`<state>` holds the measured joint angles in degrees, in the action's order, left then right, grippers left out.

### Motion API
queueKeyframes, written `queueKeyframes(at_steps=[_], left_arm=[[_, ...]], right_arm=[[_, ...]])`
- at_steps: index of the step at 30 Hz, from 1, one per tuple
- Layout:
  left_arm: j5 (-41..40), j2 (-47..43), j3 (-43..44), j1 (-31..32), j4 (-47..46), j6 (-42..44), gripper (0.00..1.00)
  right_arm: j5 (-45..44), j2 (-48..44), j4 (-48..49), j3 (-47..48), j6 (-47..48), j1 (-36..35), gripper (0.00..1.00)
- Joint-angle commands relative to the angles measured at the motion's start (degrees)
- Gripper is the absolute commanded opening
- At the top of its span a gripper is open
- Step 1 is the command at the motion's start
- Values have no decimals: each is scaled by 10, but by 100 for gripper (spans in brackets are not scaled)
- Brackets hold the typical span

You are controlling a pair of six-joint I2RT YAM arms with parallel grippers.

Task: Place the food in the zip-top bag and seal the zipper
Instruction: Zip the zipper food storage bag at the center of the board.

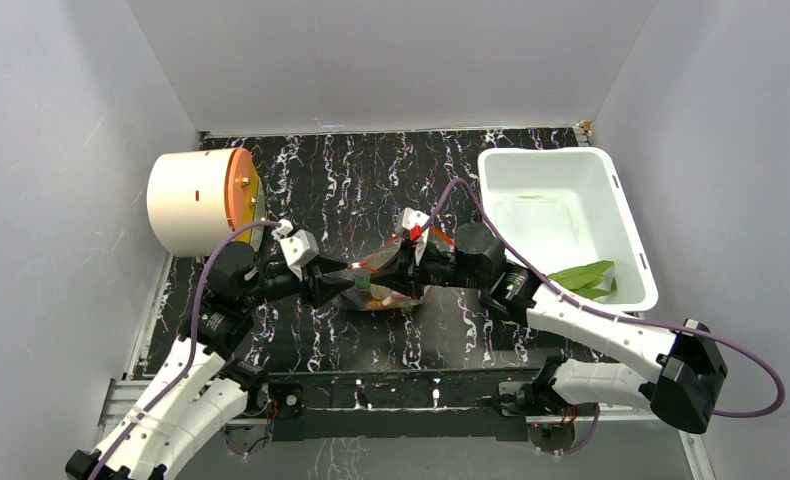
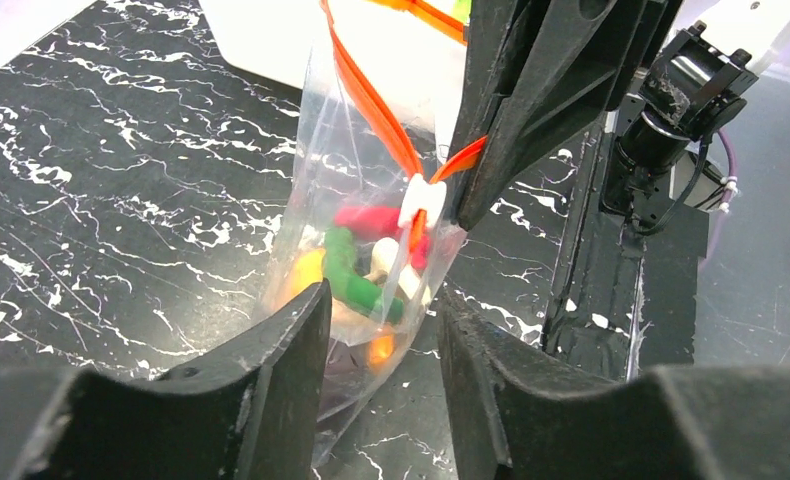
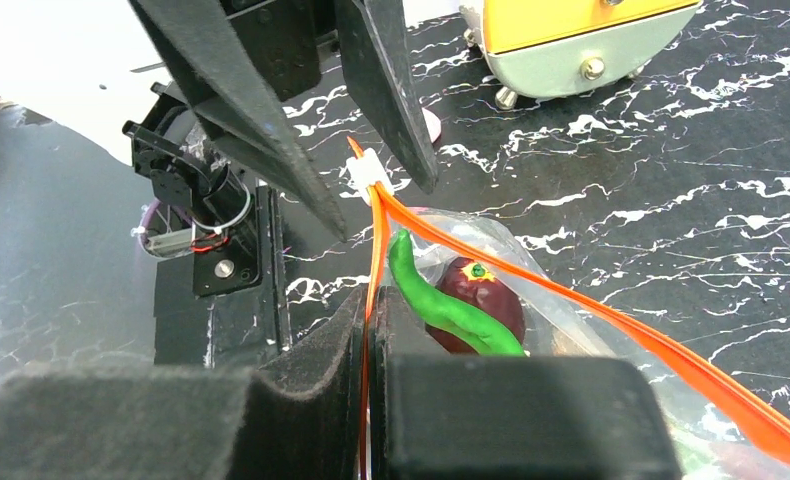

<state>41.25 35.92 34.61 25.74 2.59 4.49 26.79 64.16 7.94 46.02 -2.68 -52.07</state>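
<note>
The clear zip-top bag stands at mid-table between both grippers. Through its plastic I see the food: a red chilli, a green pepper, an orange fruit, a whitish piece and a maroon round one. My right gripper is shut on the orange-red zipper at the bag's mouth. The white slider sits on the strip just beyond my left gripper, which is open, its jaws standing either side of the bag's lower corner without pinching it.
A white bin stands at the back right, with a green leafy piece inside it. A cream cylinder with an orange rim lies at the back left. Grey walls close in the table.
</note>
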Motion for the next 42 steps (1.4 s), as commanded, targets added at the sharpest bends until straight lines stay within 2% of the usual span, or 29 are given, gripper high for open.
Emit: queueKeyframes(at_steps=[1,6,7,8,11,12,14,17,19,26,32,37,42], left_arm=[[40,16,-7,3,-65,-14,38],[47,29,-5,3,-85,-18,29],[49,28,-7,3,-92,-23,24],[53,26,-9,3,-96,-26,15],[60,20,-14,3,-101,-32,0],[61,17,-16,3,-99,-32,0],[62,8,-21,3,-100,-33,0],[65,-1,-29,3,-105,-33,0],[67,-2,-28,3,-101,-33,0],[73,1,-23,3,-95,-24,0],[72,1,-21,3,-87,-13,0],[73,1,-22,3,-87,-14,0],[78,3,-20,3,-86,-13,0]], right_arm=[[19,-20,42,7,-2,-2,0],[30,-19,45,6,-6,-2,0],[31,-20,44,5,-6,-2,0],[31,-20,44,5,-7,-2,0],[27,-24,44,3,-10,-2,0],[24,-25,43,4,-10,-2,0],[14,-26,33,8,-13,-2,9],[8,-31,-7,30,-6,-2,33],[11,-39,-35,48,5,-2,37],[10,-55,-92,96,59,-4,45],[34,-30,-100,126,132,-5,50],[49,17,-146,165,197,-7,44],[73,46,-147,186,226,-12,40]])
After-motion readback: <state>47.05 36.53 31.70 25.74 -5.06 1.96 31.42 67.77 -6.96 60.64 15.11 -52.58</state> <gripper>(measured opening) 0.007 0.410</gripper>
